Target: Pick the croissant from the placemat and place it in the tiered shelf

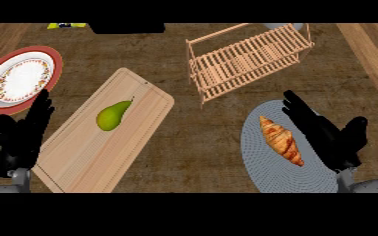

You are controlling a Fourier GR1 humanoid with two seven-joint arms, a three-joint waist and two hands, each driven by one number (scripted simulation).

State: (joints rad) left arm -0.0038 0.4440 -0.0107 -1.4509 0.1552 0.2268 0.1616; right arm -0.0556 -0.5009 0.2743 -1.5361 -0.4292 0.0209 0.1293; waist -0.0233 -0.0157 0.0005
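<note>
lower right, the right hand (331, 136) hangs open and empty just beside the croissant (281, 141), apparently poised for grasping.

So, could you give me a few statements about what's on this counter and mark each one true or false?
1. The croissant lies on the grey placemat. True.
2. The right hand is curled round the croissant. False: it is open, beside the croissant.
3. A pear lies on the cutting board. True.
4. The croissant sits in the tiered shelf. False: it is on the placemat, apart from the shelf.
5. The plate stands right next to the shelf. False: it is at the far left, above the open left hand.
</note>
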